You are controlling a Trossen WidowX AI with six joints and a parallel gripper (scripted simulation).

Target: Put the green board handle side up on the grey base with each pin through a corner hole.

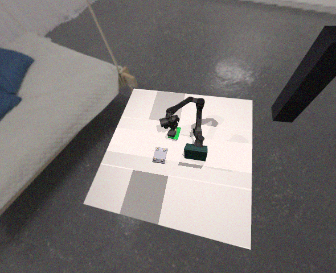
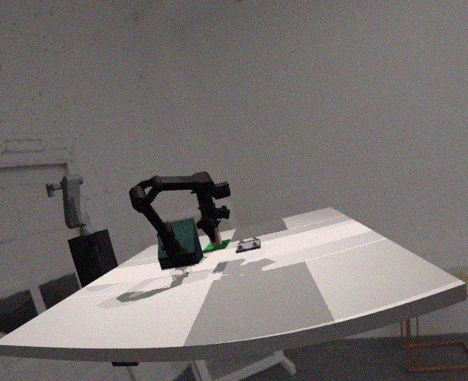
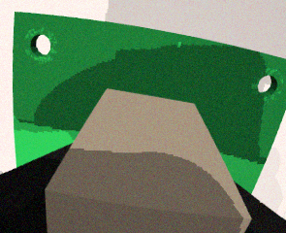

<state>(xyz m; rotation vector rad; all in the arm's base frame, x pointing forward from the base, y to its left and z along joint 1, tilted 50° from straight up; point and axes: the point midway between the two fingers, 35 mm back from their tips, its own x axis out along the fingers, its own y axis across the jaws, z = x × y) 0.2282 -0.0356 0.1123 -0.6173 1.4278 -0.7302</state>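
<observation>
On 1 table (image 1: 206, 199) (image 2: 266, 307), 1 tool (image 1: 171, 133) (image 2: 215, 243) (image 3: 142, 158), partly open, grips 1 board's handle (image 2: 217, 236) (image 3: 152, 126) near 1 base (image 1: 160, 154) (image 2: 248, 245).

Blue pillows (image 1: 7, 69) lie on a pale bed (image 1: 65, 85).

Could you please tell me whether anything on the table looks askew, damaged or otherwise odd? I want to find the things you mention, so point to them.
Nothing stands out. The gripper (image 1: 171, 134) (image 2: 216, 244) grips the board's handle (image 2: 217, 236) (image 3: 147, 126), the board (image 1: 177, 133) (image 2: 224, 244) (image 3: 84, 63) shows no visible damage, and the base (image 1: 160, 154) (image 2: 248, 245) stands beside it, pins (image 1: 164, 149) (image 2: 254, 236) upright.
</observation>
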